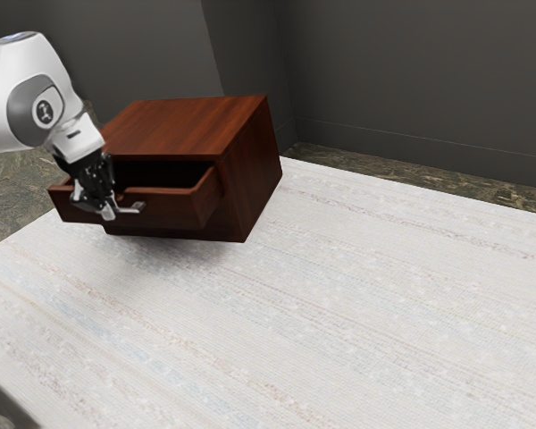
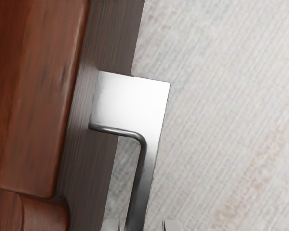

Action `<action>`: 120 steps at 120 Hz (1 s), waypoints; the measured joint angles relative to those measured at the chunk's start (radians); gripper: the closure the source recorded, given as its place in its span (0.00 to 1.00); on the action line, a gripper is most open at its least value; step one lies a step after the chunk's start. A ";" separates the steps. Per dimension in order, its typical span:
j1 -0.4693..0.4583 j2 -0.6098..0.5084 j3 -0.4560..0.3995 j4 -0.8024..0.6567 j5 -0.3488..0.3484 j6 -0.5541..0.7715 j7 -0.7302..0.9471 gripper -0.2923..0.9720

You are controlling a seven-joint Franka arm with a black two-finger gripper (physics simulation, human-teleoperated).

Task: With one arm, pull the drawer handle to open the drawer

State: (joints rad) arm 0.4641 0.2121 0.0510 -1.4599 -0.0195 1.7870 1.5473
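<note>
A dark red wooden cabinet (image 1: pixel 201 125) stands on the table at the exterior view's left. Its drawer (image 1: pixel 165 206) is pulled partway out, leaving a dark gap behind the drawer front. A silver bar handle (image 1: pixel 129 209) sticks out of that front. My black gripper (image 1: pixel 108 206) comes down from above and is open around the handle. In the wrist view the handle (image 2: pixel 140 159) runs from its flat plate down between my fingertips (image 2: pixel 111 224), beside the drawer front (image 2: pixel 33 96).
The pale woven table top (image 1: pixel 357 295) stretches wide toward the exterior view's right and front. Dark walls (image 1: pixel 411 63) rise behind the cabinet. The table's near edge lies at the exterior view's lower left.
</note>
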 joint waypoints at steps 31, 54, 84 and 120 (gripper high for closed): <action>0.006 -0.058 -0.004 -0.070 0.007 0.004 -0.007 0.76; 0.006 -0.095 -0.003 -0.116 0.011 0.007 -0.011 0.75; 0.011 -0.146 -0.005 -0.177 0.015 0.014 -0.014 0.76; 0.043 -0.260 -0.021 -0.187 0.030 0.011 -0.015 0.62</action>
State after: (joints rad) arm 0.5072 -0.0481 0.0300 -1.6468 0.0103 1.7982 1.5321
